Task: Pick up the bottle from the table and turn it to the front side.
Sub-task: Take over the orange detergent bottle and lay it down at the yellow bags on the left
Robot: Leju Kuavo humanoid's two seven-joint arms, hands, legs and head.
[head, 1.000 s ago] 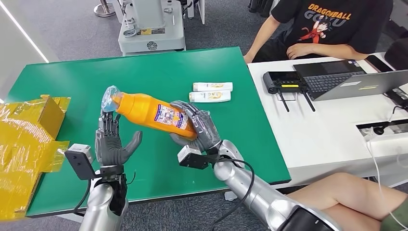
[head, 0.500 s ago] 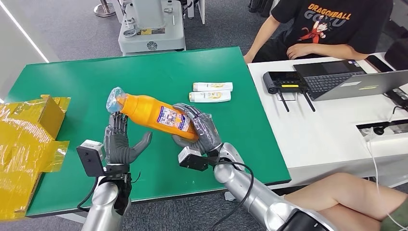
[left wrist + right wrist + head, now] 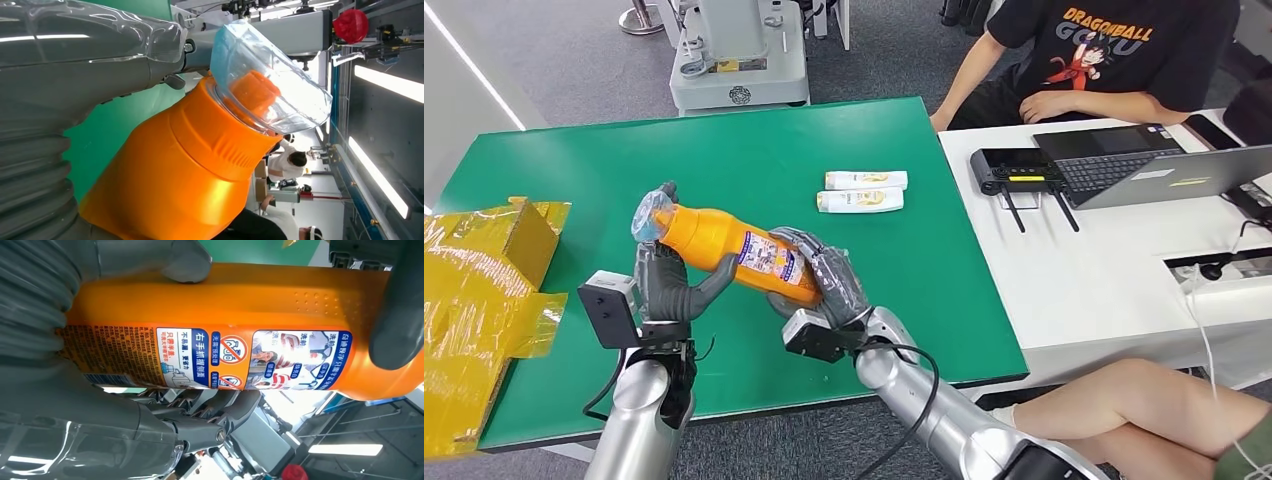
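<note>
Between both sets of fingers, above the green counter [image 3: 844,130], hangs an orange plastic bottle [image 3: 724,245]. Its blue-bordered label carries Chinese print, including 右手抓握侧面. A clear domed cap [image 3: 650,215] covers the orange spout. The right hand [image 3: 824,285] wraps the labelled base; the left hand [image 3: 669,285] cups the ribbed shoulder, fingers curled against it.

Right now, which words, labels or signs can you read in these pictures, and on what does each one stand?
"DRAGONBALL" on the person's black T-shirt; the line under it is unclear.
"右手抓握侧面" on the orange bottle's label.
The label's other print: too small.
The two white bottles on the green table: print blurred.
</note>
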